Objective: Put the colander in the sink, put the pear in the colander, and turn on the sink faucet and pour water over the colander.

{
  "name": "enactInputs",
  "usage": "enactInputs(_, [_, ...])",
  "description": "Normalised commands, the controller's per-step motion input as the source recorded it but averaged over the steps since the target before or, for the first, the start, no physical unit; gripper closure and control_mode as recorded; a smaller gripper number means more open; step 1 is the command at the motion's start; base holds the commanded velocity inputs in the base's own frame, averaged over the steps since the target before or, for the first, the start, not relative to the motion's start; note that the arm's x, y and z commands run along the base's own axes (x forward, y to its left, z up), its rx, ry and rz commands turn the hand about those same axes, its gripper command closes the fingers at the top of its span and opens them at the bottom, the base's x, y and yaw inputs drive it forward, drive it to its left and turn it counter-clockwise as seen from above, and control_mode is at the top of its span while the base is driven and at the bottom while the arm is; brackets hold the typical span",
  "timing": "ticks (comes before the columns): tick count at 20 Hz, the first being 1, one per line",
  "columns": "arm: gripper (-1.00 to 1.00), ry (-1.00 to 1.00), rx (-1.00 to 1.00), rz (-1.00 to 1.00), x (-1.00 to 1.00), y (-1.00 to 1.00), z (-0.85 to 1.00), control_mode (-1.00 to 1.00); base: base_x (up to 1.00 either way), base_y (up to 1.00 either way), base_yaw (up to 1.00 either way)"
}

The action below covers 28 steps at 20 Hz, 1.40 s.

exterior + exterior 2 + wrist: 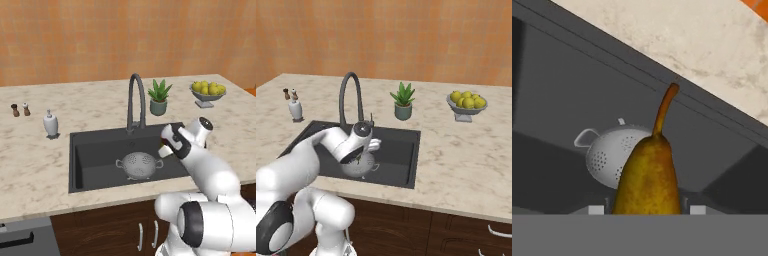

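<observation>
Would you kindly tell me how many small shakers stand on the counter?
2: a dark brown shaker and a white-topped shaker, side by side at the marble counter's far left, beyond the white soap dispenser.

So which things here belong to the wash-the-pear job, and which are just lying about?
Job: silver perforated metal colander in the dark charcoal sink; brownish-yellow pear, held in the tool; dark grey gooseneck faucet.

Lying about: potted green plant; grey pedestal bowl of yellow-green fruit; white soap dispenser; small shakers.
</observation>
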Motion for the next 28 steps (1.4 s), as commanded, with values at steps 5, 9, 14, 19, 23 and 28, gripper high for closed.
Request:
enactInputs(5, [1.00,0.16,0.08,0.13,0.46,-0.35,0.00,-1.00,0.00,0.00,0.00])
enactInputs(9, [1.00,0.10,0.11,0.14,0.41,-0.25,-0.09,-1.00,0.00,0.00,0.00])
enactInputs(14, [1.00,0.11,0.02,0.16,0.33,-0.01,-0.32,-1.00,0.00,0.00,0.00])
enactInputs(19, [1.00,0.11,0.00,0.11,0.11,0.09,-0.43,-1.00,0.00,0.00,0.00])
enactInputs(23, [1.00,0.01,0.02,0.03,0.00,0.29,-0.33,-1.00,0.00,0.00,0.00])
enactInputs(28, [1.00,0.00,0.03,0.00,0.00,0.43,-0.32,-1.00,0.00,0.00,0.00])
